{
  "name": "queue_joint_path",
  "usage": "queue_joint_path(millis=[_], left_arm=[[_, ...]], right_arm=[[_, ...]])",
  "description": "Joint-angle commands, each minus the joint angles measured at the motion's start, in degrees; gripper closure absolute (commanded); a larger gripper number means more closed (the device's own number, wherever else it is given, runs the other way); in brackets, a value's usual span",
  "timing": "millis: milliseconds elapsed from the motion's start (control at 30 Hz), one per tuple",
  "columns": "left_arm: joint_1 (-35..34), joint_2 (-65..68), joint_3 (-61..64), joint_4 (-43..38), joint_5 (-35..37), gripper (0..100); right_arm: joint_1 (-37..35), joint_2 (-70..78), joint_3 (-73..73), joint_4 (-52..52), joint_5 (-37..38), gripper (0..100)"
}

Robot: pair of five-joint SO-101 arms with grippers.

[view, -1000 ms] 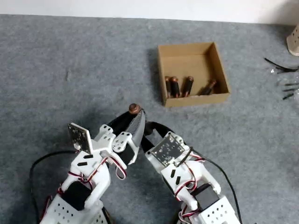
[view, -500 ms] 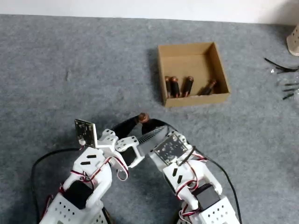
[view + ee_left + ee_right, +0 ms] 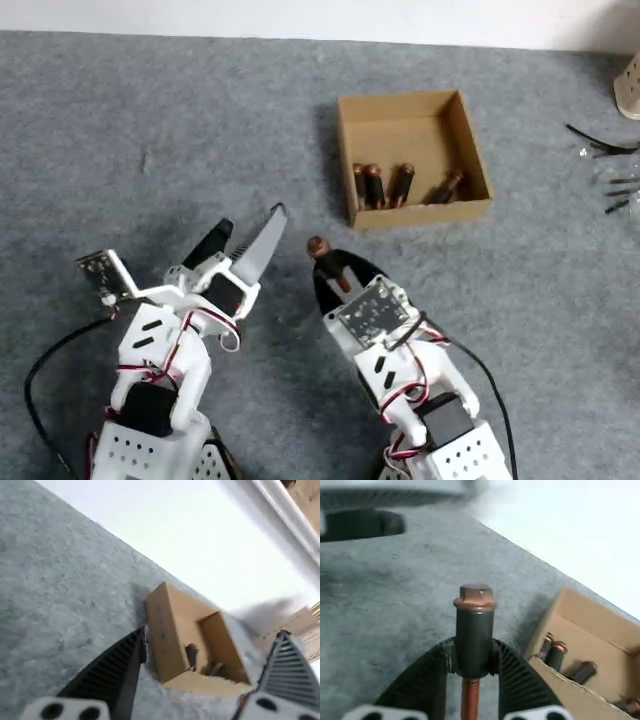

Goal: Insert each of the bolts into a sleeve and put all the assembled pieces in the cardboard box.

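Note:
My right gripper (image 3: 332,278) (image 3: 472,662) is shut on an assembled piece (image 3: 475,630), a copper bolt inside a black sleeve, with the bolt head (image 3: 318,246) pointing forward and left, past the left side of the cardboard box (image 3: 412,113). The box sits beyond it at centre right and holds several assembled pieces (image 3: 385,184) (image 3: 555,652). My left gripper (image 3: 247,238) (image 3: 210,655) stands open and holds nothing, to the left of the right one and apart from it. The left wrist view looks between its two fingers at the box (image 3: 170,620).
Grey carpet (image 3: 150,150) covers the table, with a white strip along the far edge. Black cable ties (image 3: 605,150) and a pale object (image 3: 630,85) lie at the far right, beyond the box.
My left gripper let go of the piece, opened and swung away to the left. My right gripper kept the bolt and sleeve and shifted slightly right.

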Motion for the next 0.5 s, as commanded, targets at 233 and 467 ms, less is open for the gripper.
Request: queue_joint_path(millis=[233, 467], left_arm=[[-0.7, -0.5, 1.1, 0.6, -14.7, 97], [-8.6, -0.4, -2.7, 13.5, -46.4, 98]], right_arm=[[5.6, -0.9, 6.9, -7.5, 0.1, 99.4], [6.5, -0.5, 6.8, -6.8, 0.3, 99.4]])
